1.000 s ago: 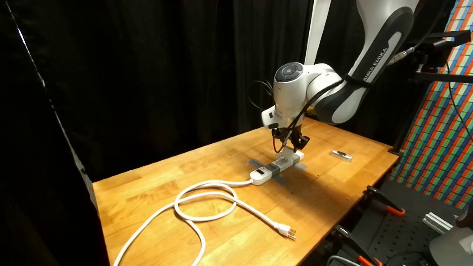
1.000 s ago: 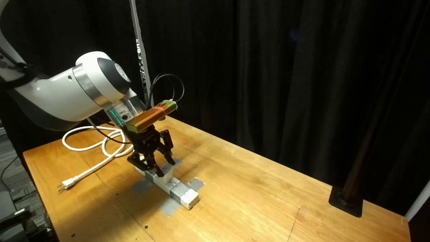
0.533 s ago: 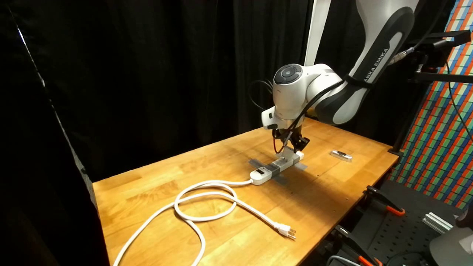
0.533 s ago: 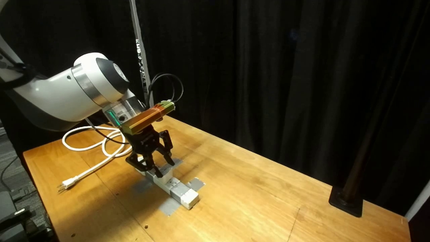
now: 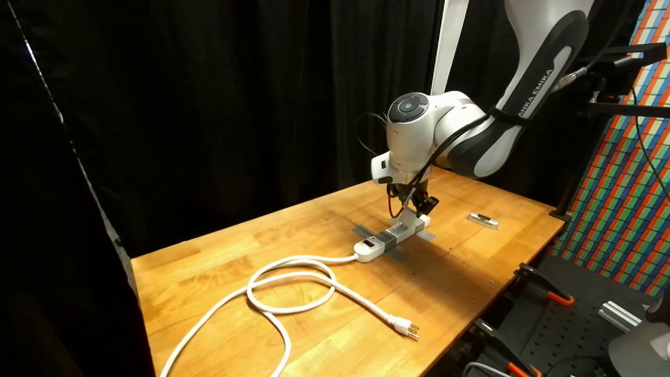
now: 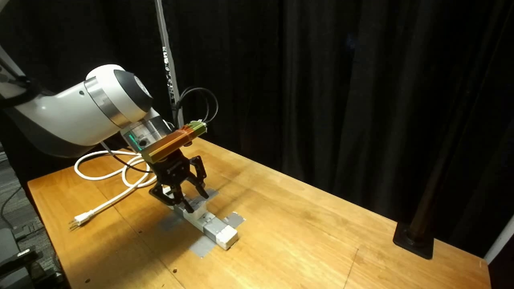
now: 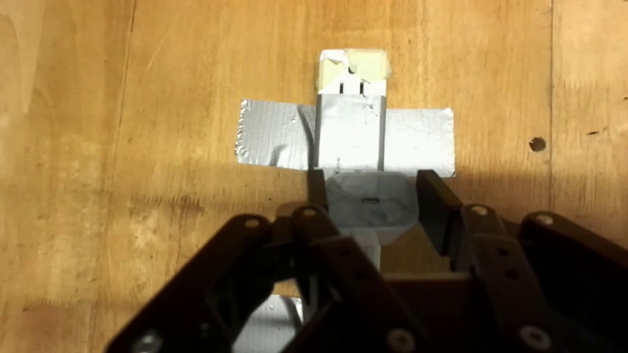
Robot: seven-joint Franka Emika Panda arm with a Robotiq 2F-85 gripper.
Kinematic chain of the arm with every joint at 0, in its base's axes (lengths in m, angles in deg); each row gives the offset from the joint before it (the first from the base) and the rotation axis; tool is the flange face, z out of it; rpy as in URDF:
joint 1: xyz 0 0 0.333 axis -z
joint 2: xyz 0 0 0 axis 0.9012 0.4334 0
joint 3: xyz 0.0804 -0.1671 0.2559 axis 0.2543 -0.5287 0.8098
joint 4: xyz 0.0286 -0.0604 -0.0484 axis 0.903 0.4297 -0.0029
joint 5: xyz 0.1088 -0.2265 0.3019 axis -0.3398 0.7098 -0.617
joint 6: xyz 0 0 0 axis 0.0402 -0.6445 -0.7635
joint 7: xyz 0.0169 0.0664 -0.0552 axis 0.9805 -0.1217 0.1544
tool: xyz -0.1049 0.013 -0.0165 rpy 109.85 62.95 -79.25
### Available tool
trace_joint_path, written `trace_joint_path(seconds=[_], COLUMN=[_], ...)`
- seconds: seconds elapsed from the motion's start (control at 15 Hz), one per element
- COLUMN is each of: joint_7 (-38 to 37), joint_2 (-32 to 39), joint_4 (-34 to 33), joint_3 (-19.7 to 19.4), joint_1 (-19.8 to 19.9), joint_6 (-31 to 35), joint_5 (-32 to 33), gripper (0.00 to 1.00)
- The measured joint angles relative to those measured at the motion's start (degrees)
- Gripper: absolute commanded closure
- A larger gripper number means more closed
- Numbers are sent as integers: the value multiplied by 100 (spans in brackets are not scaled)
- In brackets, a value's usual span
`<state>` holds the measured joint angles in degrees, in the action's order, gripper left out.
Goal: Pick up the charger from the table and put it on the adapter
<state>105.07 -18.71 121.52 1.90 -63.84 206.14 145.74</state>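
The charger [image 7: 371, 200] is up on the adapter [image 5: 403, 235], between two bands of silver tape [image 7: 419, 139]. The adapter lies on the table [image 5: 314, 230], well in from every corner, between the edge along the black curtain [image 5: 209, 131] and the edge across from it. In an exterior view the charger [image 5: 408, 216] seems to lean a bit and stand high, so I think it is not pushed all the way in, though that spot is too small to be sure. The step now looks like plugging it in. To do that well, hold the charger up straight, square with the adapter, with its prongs right over the socket. Then push straight down, slow and soft. A tilted push could bend the prongs or make the charger slip. The tape should help keep the adapter from sliding. Let go only when the charger sits flat. The jaws of the gripper [image 7: 372, 189] are part way apart, about as far as the charger is wide. The two fingers [image 7: 316, 189] seem to pinch it near its top, one on each side. I cannot tell how hard they squeeze.
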Motion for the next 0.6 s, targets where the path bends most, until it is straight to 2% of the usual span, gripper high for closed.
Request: trace_joint_path(seconds=[0.6], joint_7=[-185], joint_2=[11], joint_4=[-8], joint_3=[53], joint_1=[-86], joint_6=[-139], joint_5=[63], gripper=[77])
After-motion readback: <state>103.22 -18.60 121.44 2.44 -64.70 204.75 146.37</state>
